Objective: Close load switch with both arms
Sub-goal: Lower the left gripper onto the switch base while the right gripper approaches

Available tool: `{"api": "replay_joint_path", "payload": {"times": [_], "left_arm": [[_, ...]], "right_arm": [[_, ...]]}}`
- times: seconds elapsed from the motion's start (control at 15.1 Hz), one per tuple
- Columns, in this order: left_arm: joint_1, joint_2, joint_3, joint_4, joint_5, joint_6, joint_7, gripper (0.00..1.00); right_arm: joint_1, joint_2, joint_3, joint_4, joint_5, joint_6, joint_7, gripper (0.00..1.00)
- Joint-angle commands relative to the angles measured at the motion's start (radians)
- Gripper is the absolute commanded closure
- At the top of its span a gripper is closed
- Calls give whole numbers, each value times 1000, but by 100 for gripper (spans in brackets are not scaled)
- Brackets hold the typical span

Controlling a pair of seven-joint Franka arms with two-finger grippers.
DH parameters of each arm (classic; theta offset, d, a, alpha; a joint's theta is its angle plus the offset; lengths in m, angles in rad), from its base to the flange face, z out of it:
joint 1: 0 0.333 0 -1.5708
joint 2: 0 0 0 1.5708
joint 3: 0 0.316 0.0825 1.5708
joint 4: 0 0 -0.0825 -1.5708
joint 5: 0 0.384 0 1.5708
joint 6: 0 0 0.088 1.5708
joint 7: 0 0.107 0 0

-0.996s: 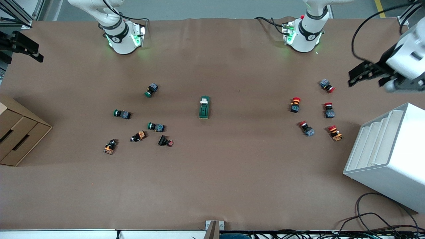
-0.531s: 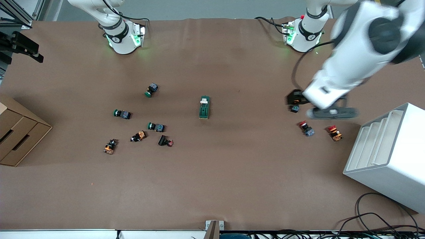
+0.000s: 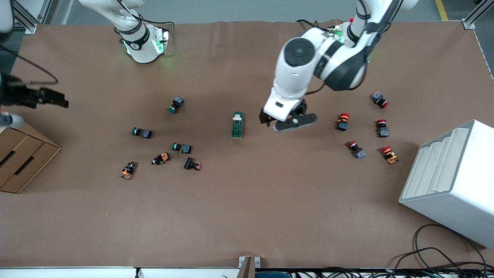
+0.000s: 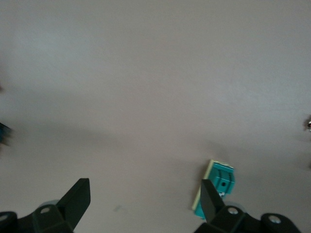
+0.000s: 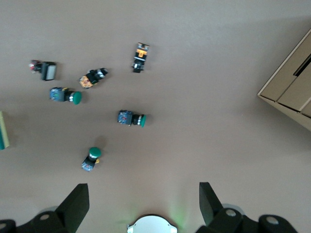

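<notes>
The load switch (image 3: 237,124), a dark-green block with a white handle piece, lies at the middle of the table. My left gripper (image 3: 274,121) hangs open just beside it, toward the left arm's end. In the left wrist view the load switch (image 4: 217,186) shows close to one black fingertip (image 4: 208,196), and the gap of the left gripper (image 4: 143,201) holds only bare table. My right gripper (image 3: 54,99) is open over the right arm's end of the table, well away from the switch. The right wrist view shows the right gripper (image 5: 143,204) empty and only an edge of the load switch (image 5: 2,130).
Several green and orange push buttons (image 3: 181,147) lie toward the right arm's end. Several red push buttons (image 3: 342,121) lie toward the left arm's end. A white rack (image 3: 451,181) stands at that end and a cardboard box (image 3: 19,158) at the other.
The left arm has swung in from its end of the table to the middle, still moving as it nears the load switch. The right gripper has shifted a little over its end.
</notes>
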Motion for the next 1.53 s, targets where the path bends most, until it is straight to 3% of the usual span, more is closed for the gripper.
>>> {"api": "replay_joint_path", "payload": {"times": [0.0,0.27,0.4,0.6,1.06,1.46], "left_arm": [[-59,13,7,-66,76,108,-122,0],[-110,21,5,-207,194,272,-269,0],[-153,32,7,-232,199,310,-317,1],[-216,78,8,-229,295,359,-407,1],[-300,228,7,-175,750,433,-737,1],[-354,300,10,-134,928,430,-832,2]], "right_arm": [[-36,39,6,16,-2,21,-25,0],[-19,37,7,10,15,35,8,0],[21,39,9,5,42,49,138,0],[97,37,12,-1,85,58,404,0],[254,95,14,-80,136,201,780,0],[378,166,14,-160,232,402,1016,0]]}}
